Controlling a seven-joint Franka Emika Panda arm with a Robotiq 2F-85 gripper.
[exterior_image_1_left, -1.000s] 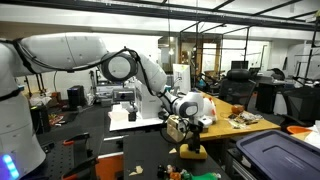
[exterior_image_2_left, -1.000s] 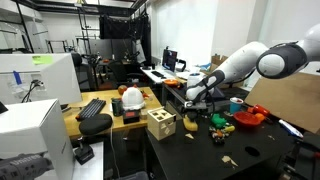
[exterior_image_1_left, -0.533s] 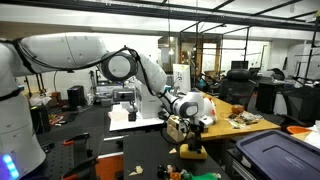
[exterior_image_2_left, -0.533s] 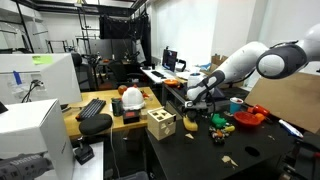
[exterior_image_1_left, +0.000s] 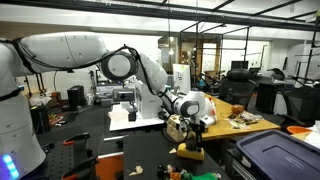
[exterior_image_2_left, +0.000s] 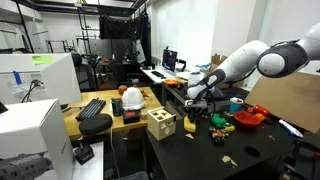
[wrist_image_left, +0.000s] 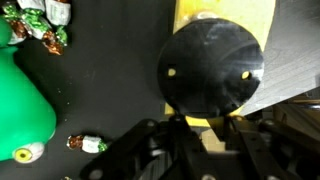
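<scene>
Round black disc (wrist_image_left: 212, 68) atop yellow block (wrist_image_left: 225, 18)

1. Directly in front of the closing gripper (wrist_image_left: 205, 125), the yellow block (wrist_image_left: 225, 18) and the black disc (wrist_image_left: 212, 65) on it fill the way.
2. In the wrist view, bare tabletop (wrist_image_left: 110, 70) leaves a lane between the block and the green toy (wrist_image_left: 20, 105).
3. Wrapped candies (wrist_image_left: 40, 25) crowd that lane's far end. One lone candy (wrist_image_left: 88, 143) lies near the fingers.
4. In an exterior view, the wooden box (exterior_image_2_left: 160, 123) stands near on one side. Toy clutter around the red bowl (exterior_image_2_left: 250, 117) closes the other.
5. The table's near stretch (exterior_image_2_left: 265, 150) is mostly open, and the cardboard sheet (exterior_image_2_left: 290, 100) walls it off behind.
</scene>
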